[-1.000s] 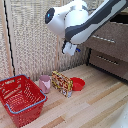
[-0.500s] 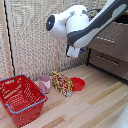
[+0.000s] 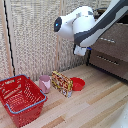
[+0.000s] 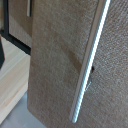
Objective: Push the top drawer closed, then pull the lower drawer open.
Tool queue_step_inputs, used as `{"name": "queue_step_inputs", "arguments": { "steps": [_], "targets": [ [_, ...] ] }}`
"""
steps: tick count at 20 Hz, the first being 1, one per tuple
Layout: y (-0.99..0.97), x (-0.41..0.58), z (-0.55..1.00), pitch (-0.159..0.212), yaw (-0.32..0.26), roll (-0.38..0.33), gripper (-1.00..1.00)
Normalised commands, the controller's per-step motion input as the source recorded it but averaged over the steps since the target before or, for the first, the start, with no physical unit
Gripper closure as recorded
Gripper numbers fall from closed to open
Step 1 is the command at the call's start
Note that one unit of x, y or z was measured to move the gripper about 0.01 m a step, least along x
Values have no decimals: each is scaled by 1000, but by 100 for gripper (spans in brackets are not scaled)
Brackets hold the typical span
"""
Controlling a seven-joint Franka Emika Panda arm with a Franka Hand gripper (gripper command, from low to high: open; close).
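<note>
The dark brown dresser stands at the exterior view's right. Its top drawer (image 3: 116, 39) is partly hidden behind my white arm, and the lower drawer (image 3: 110, 62) shows a thin bar handle. My gripper (image 3: 80, 50) hangs just in front of the dresser's near edge; its fingers are too blurred to read. In the wrist view a brown drawer front (image 4: 55, 65) fills the picture, with its silvery bar handle (image 4: 90, 60) running across it. It looks like the top drawer standing out over a dark gap. A second front with a handle (image 4: 28, 7) lies beyond it.
A red shopping basket (image 3: 20, 97) sits on the pale wood floor at the exterior view's left. Beside it stand a pink cup (image 3: 45, 82), a patterned box (image 3: 61, 84) and a red dish (image 3: 78, 83). A woven screen (image 3: 35, 40) backs the scene.
My arm has shifted a little toward the exterior view's right, closer to the dresser. The objects on the floor have not moved.
</note>
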Motion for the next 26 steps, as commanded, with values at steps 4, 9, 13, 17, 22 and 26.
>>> {"name": "queue_step_inputs", "arguments": {
  "steps": [4, 9, 13, 17, 22, 26],
  "targets": [
    [-479, 0, 44, -95, -58, -79, -100],
    [-453, 0, 49, -93, -51, -70, -100],
    [-333, 6, 170, -52, -1, -65, 100],
    [-260, -23, 248, -22, 0, -13, 100],
    [-205, -65, 303, -10, 0, 0, 100],
    [-231, -60, 279, -11, 0, 0, 100]
  ]
}}
